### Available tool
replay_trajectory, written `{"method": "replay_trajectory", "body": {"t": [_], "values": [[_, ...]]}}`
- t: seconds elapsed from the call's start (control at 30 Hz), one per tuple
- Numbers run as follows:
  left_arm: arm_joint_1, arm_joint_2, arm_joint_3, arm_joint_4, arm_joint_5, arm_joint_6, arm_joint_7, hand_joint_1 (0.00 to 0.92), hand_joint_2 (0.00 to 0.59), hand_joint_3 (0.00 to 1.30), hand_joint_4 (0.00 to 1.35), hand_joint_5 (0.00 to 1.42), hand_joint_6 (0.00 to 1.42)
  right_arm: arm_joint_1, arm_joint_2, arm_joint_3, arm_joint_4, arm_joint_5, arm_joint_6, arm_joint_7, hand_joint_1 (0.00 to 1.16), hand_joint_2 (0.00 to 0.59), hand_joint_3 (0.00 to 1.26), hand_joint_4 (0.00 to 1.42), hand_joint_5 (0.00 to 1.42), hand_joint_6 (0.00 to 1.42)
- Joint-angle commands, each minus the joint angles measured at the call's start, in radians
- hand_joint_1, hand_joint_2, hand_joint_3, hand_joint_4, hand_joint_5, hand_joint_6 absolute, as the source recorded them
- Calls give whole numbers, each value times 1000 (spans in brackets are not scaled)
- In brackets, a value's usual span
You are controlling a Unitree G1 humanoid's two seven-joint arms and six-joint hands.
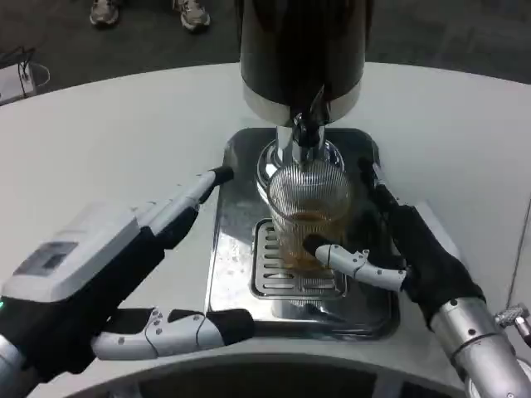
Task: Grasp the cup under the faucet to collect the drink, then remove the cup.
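Head view, looking down: nearest the camera, the left hand [124, 282] lies over the front left of the white surface [116, 141], its white back turned up and its fingers spread apart with nothing between them. One finger stretches along the front edge of the metal drip tray [222, 249], another reaches up toward the tray's left rear corner, and neither touches the cup.

On the other side, the right hand [406, 249] comes in from the lower right on its silver forearm [489, 356]. Its dark palm stands just beside the right side of the cup, a white and black finger curls across the front of the glass near its base, and another runs up behind its right side, so this hand is open around the cup and does not grip it.

Between the two hands the ribbed clear cup [309, 217] stands upright over the slotted grate [286, 269] at the middle of the tray. An amber drink fills its lower part. Whether the cup rests on the grate or is lifted slightly off it I cannot tell.

Directly above the cup's mouth hangs the chrome faucet [300, 137], fixed to the bottom of a tall dark dispenser [303, 50] with a silver band around its base, standing at the tray's rear.

Farthest off, beyond the surface's curved edge, a pair of sneakers [149, 12] stands on the dark floor.
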Motion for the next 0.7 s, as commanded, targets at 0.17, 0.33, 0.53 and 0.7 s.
{"method": "replay_trajectory", "body": {"t": [0.17,0.33,0.53,0.7], "values": [[76,14,27,-26,4,19,-24,0,75,0,0,29,162,-33,25,21,41,11,-26,-4,720,221,0,0,3,0],[94,19,33,-25,1,19,-34,0,75,0,0,29,162,-48,42,29,49,14,-37,-12,720,222,0,0,7,0],[82,26,30,-14,2,25,-45,0,75,0,0,29,162,-27,46,31,29,24,-39,-5,719,222,0,0,15,1],[57,31,6,0,8,35,-54,0,75,0,0,29,162,5,39,24,-10,47,-36,12,719,222,0,0,23,1]]}}
